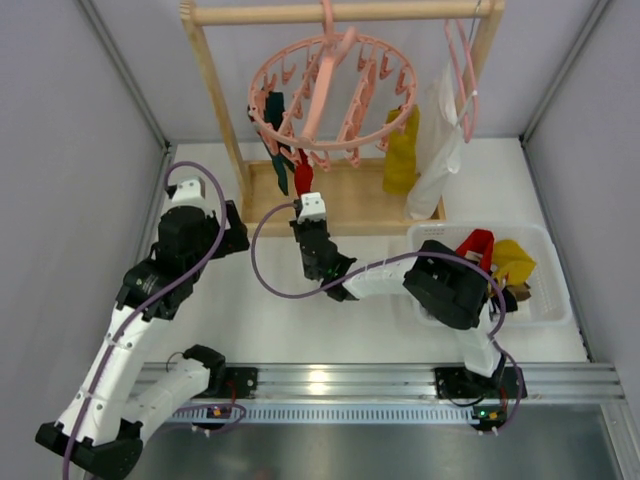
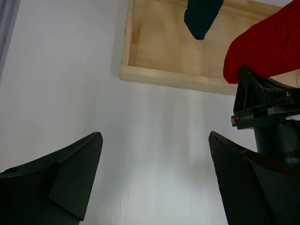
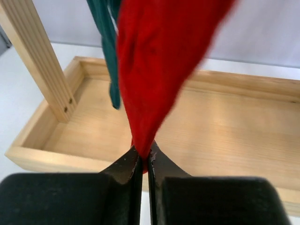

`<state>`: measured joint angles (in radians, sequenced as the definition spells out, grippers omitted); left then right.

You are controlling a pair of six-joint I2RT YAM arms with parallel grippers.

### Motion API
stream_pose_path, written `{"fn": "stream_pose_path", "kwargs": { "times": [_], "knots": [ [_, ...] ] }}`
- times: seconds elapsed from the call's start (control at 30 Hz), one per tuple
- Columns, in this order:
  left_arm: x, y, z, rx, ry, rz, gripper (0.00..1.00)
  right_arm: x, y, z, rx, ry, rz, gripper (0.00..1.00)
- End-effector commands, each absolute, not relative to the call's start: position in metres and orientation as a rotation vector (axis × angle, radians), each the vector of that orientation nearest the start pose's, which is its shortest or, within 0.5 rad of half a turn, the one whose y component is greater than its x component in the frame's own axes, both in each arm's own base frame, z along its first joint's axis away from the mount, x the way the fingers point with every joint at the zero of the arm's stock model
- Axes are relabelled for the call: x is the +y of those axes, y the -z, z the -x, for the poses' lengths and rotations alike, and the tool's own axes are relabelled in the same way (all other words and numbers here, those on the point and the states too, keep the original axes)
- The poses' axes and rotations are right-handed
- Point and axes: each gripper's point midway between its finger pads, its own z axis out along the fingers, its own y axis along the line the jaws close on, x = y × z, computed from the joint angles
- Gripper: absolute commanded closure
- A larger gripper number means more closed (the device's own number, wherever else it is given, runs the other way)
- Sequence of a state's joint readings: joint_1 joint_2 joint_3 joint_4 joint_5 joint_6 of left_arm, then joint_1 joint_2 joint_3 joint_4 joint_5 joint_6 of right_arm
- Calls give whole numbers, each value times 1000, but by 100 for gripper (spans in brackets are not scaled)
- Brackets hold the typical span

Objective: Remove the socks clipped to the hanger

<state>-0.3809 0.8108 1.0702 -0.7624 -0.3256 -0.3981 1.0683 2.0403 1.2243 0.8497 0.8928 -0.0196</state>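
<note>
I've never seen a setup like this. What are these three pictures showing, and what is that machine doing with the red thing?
These are two robot arms bolted to a table edge, each ending in a two-finger claw. The overhead picture looks down from above and behind them; the other two come from small cameras on each wrist.

On a wooden rack hangs a round pink hanger with many clips, and socks dangle from it. The right claw is pinched shut on the tip of a red sock, with a dark teal sock hanging just beside it. The left claw is open, holding nothing, above the white table. A white basket at the right already holds red and yellow socks. A yellow sock is on the hanger too.
</note>
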Motion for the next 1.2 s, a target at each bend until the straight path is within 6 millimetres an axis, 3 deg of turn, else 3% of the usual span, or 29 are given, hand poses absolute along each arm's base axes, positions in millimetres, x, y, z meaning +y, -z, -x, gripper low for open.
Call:
{"fn": "stream_pose_path", "kwargs": {
  "times": [0.0,0.07,0.13,0.17,0.2,0.27,0.3,0.37,0.4,0.63,0.73,0.77,0.87,0.93,1.17],
  "knots": [
    [-67,-294,-255,1972,237,206,2,385,-223,-373,1448,-217,15,100],
    [-72,-310,-252,1937,296,208,2,381,-221,-362,1450,-204,56,100],
    [-82,-324,-249,1918,372,190,1,382,-232,-345,1435,-211,84,100],
    [-85,-342,-247,1882,411,198,1,378,-225,-337,1444,-203,104,100],
    [-88,-349,-247,1873,438,201,1,375,-236,-329,1425,-235,96,100],
    [-98,-362,-250,1863,505,200,1,374,-228,-311,1444,-251,127,100],
    [-100,-378,-250,1835,529,203,1,371,-232,-306,1453,-255,134,100],
    [-110,-385,-259,1844,566,206,1,367,-226,-295,1476,-260,132,100],
    [-111,-401,-260,1816,581,207,2,365,-229,-291,1478,-268,127,100],
    [-133,-429,-292,1798,565,238,2,373,-221,-264,1495,-288,184,100],
    [-153,-440,-300,1784,526,226,1,376,-222,-255,1484,-278,193,100],
    [-170,-442,-295,1789,539,178,1,378,-223,-252,1482,-278,195,100],
    [-194,-450,-294,1776,514,149,1,383,-222,-245,1479,-277,209,100],
    [-203,-444,-299,1783,469,157,2,383,-222,-243,1480,-274,195,100],
    [-201,-428,-314,1789,305,192,6,385,-227,-238,1470,-282,175,100]
  ]
}}
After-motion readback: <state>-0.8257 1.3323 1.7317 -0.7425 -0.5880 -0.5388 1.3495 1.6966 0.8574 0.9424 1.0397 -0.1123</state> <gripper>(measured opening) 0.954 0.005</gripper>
